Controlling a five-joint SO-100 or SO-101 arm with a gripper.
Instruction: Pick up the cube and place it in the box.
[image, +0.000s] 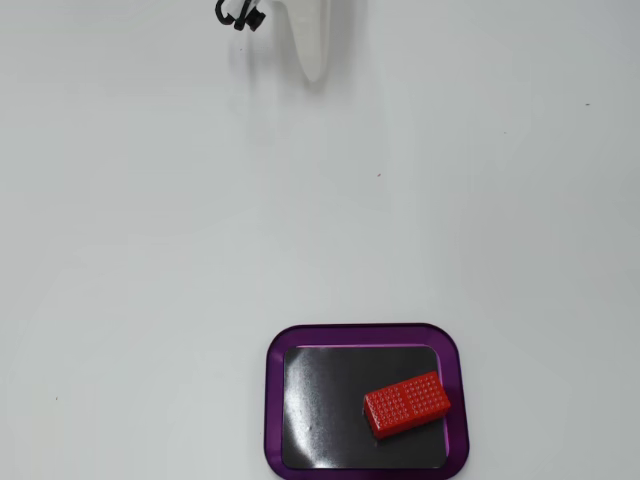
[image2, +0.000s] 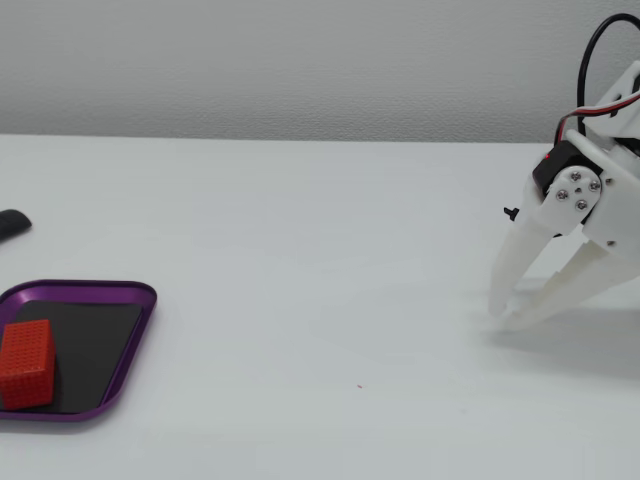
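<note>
The red cube lies flat inside the purple-rimmed box, on the right half of its black bottom. In the other fixed view the cube sits at the near side of the box. My white gripper rests far from them at the right, tips down at the table, fingers together and empty. In the fixed view from above only its white tip shows at the top edge.
A small dark object lies at the left edge behind the box. A black cable hangs by the arm at the top. Bare white table lies between the gripper and the box.
</note>
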